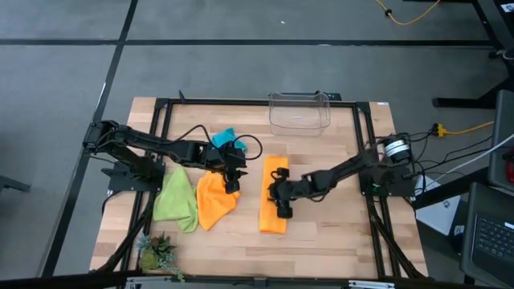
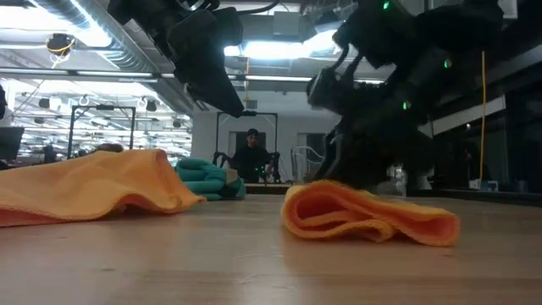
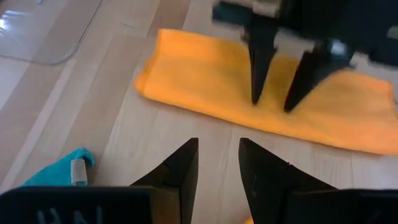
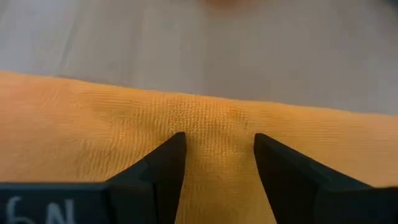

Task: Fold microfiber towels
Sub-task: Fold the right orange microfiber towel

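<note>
High view: the folded orange towel (image 1: 273, 197) lies mid-table; the right gripper (image 1: 283, 210) hovers over it, the left gripper (image 1: 232, 185) beside the loose orange towel (image 1: 215, 201). Left wrist view: the left jaws stand apart, empty. Right wrist view: the right jaws gape above orange cloth.

A see-through plastic box (image 1: 299, 111) sits at the far edge of the wooden table (image 1: 337, 233), well beyond the right claw (image 1: 283, 207). A small green plant (image 1: 157, 254) stands at the near corner, well apart from the left claw (image 1: 231, 181). A yellow cable (image 1: 466, 127) lies on the floor, off to the right claw's outer side. A person (image 2: 251, 152) stands far back in the room.
</note>
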You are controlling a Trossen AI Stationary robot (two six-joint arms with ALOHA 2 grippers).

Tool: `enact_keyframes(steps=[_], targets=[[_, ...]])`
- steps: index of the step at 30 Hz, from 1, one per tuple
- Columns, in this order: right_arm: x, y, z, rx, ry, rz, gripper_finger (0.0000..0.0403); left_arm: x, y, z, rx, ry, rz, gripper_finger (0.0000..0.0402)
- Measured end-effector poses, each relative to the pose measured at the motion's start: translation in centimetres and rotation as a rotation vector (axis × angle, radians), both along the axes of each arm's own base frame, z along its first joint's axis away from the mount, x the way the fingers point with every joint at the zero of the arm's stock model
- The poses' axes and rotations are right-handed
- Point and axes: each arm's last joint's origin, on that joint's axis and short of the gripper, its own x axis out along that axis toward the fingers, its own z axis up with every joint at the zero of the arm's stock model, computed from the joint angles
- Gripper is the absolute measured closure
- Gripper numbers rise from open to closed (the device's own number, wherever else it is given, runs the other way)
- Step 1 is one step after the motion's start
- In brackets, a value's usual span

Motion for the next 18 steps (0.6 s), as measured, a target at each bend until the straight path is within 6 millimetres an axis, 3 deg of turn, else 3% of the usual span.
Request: enact_keyframes(steps=[9, 14, 18], targets=[[-3.4, 0.8, 7.3, 0.113, -0.051, -0.039, 0.0209, 0.0, 0.0, 0.0, -0.031, -0.006, 0.030, 0.0293], [-4.9, 1.4, 7.8, 0.312, 0.013, -0.241, 0.0209, 0.4, -0.6, -0.6, -0.173, -0.003, 0.092, 0.0293], [-5.6, 1.7, 6.7, 0.413, 0.115, -0.428, 0.0209, 1.5, -1.4, -2.2, -0.321, -0.004, 0.199, 0.0293]])
